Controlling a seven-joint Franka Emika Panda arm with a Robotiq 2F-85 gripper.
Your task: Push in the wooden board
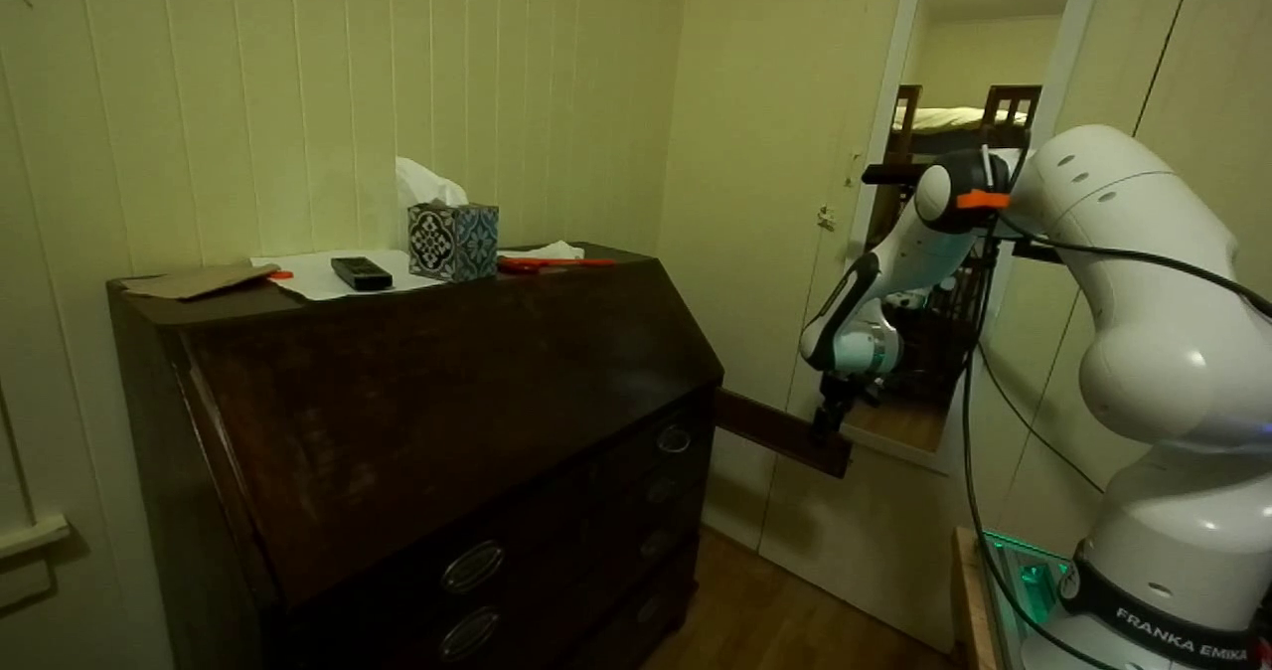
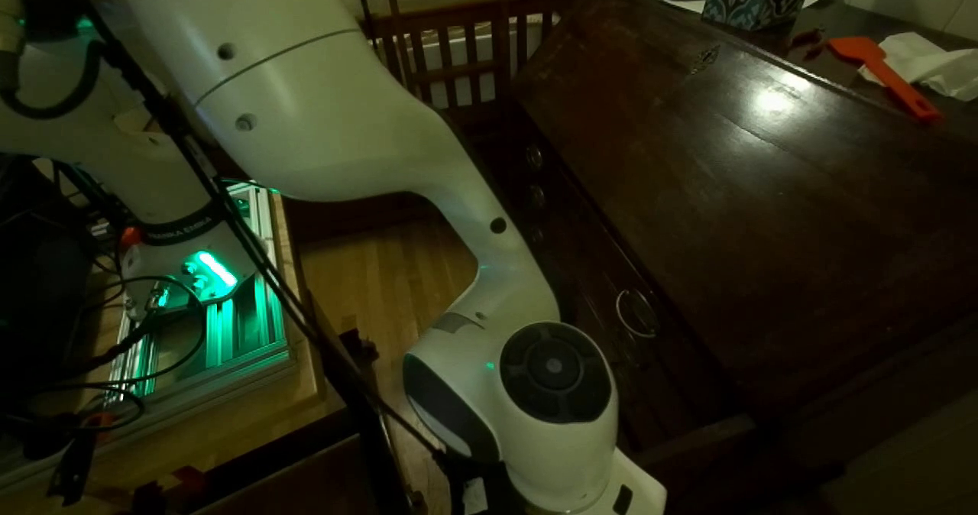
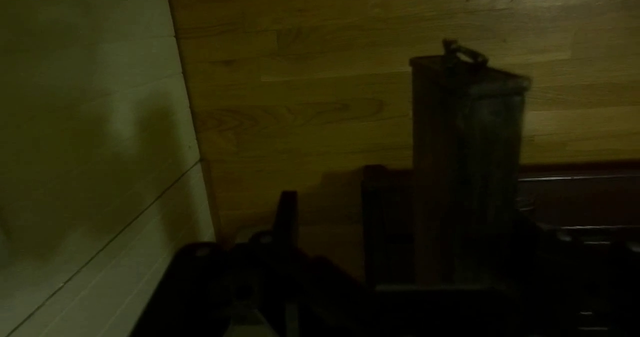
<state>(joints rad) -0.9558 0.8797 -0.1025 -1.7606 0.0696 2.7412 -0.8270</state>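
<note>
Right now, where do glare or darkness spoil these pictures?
In an exterior view, white glare sits on the desk's slanted front; in both exterior views, the drawer fronts are very dark; in the wrist view, the wooden board looks murky, and much of the picture's bottom edge is nearly black.

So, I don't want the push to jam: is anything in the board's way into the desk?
Nothing visible: in an exterior view, the board runs up to the desk with no object between; the gripper is near the board's outer end. The desk's inside is hidden.
</note>
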